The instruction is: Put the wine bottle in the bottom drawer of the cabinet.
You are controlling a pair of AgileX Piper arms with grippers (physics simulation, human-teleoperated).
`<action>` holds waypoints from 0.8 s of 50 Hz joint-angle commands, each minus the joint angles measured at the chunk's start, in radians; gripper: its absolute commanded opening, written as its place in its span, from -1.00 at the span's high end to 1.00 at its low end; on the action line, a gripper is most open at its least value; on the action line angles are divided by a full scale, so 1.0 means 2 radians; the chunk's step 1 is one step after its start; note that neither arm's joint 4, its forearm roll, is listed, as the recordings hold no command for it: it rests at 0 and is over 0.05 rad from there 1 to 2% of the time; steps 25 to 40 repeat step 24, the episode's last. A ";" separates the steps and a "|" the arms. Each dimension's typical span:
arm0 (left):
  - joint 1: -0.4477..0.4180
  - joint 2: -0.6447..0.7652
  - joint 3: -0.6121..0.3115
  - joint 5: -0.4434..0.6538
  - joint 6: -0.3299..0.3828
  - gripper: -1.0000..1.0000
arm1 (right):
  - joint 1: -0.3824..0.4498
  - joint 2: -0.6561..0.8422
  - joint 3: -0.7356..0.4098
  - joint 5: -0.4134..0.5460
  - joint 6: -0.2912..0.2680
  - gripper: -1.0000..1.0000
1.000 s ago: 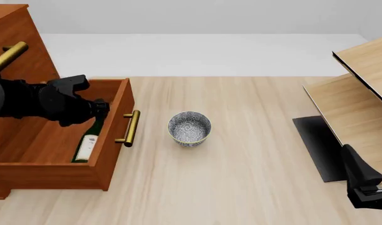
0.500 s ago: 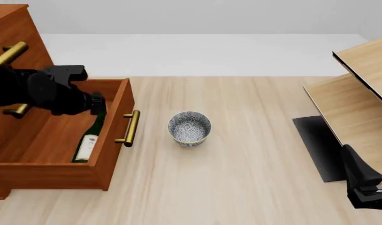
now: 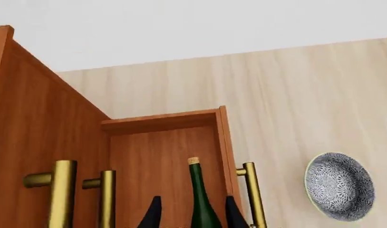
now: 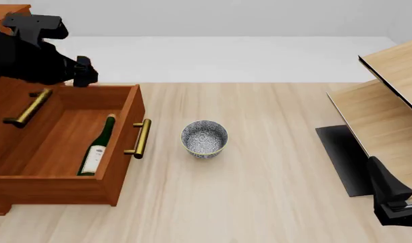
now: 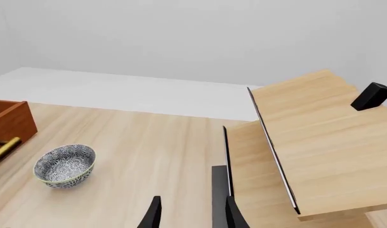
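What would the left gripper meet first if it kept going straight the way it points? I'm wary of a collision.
Probably the slim dark green wine bottle lying in the open reddish-brown bottom drawer: it sits centred between the left gripper fingers, though depth is unclear.

Wine bottle base cropped.

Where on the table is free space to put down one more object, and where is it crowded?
Bare wood lies between the bowl and the pale shelf unit, and along the near edge of the table. It is tight between the bowl and the bottom drawer handle; inside the drawer, the wine bottle lies along the front wall.
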 commanded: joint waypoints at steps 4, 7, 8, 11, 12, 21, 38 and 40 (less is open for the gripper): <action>-0.002 -0.104 -0.049 0.080 0.028 -1.00 | 0.000 0.000 0.000 0.001 0.000 -1.00; -0.002 -0.124 -0.058 0.094 0.022 -1.00 | 0.000 -0.003 0.000 0.003 0.000 -1.00; -0.005 -0.131 -0.059 0.099 0.026 -1.00 | 0.001 -0.004 0.000 0.004 0.000 -1.00; -0.003 -0.150 -0.065 0.107 0.037 -1.00 | 0.001 -0.004 0.000 0.004 -0.001 -1.00; -0.014 -0.158 -0.071 0.117 0.021 -1.00 | 0.001 -0.003 0.000 0.003 0.000 -1.00; -0.007 -0.212 -0.084 0.148 0.030 -1.00 | 0.000 -0.005 0.000 0.006 0.000 -1.00; -0.006 -0.232 -0.092 0.161 0.034 -1.00 | 0.000 -0.004 0.000 0.004 0.000 -1.00; -0.006 -0.232 -0.092 0.161 0.034 -1.00 | 0.000 -0.004 0.000 0.004 0.000 -1.00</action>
